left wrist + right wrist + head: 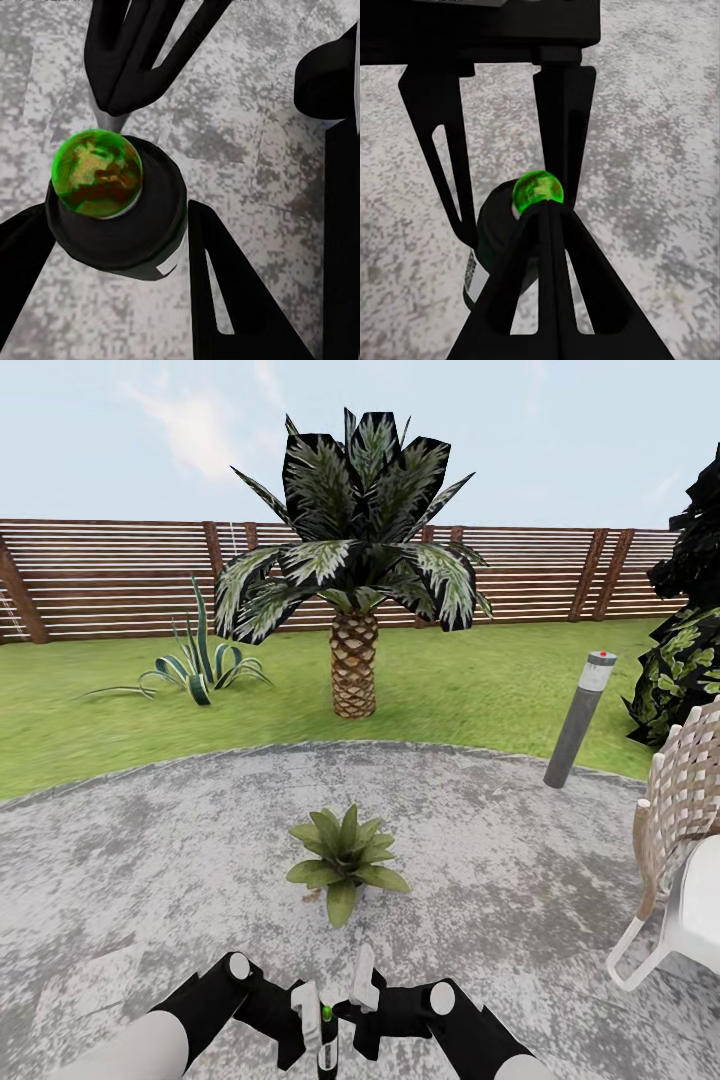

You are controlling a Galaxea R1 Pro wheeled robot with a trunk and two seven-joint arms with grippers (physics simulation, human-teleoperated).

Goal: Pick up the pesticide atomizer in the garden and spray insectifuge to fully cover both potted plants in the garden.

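Pesticide atomizer (327, 1032) at bottom centre, between left gripper (112, 247) and right gripper (529, 225), which one clamps undeterminable; likely light, rigid, slick; grip at dark body below green-glowing top, potted plant (346, 857) just ahead.

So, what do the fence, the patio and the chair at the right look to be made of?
Fence: wood, it seems; brown horizontal slats on darker posts, matte. Patio: stone or concrete; mottled grey, rough and dull. Chair: a seat back of woven pale strips, perhaps wicker or plastic, on a smooth white frame; the frame could be painted metal or plastic, the picture does not settle it.
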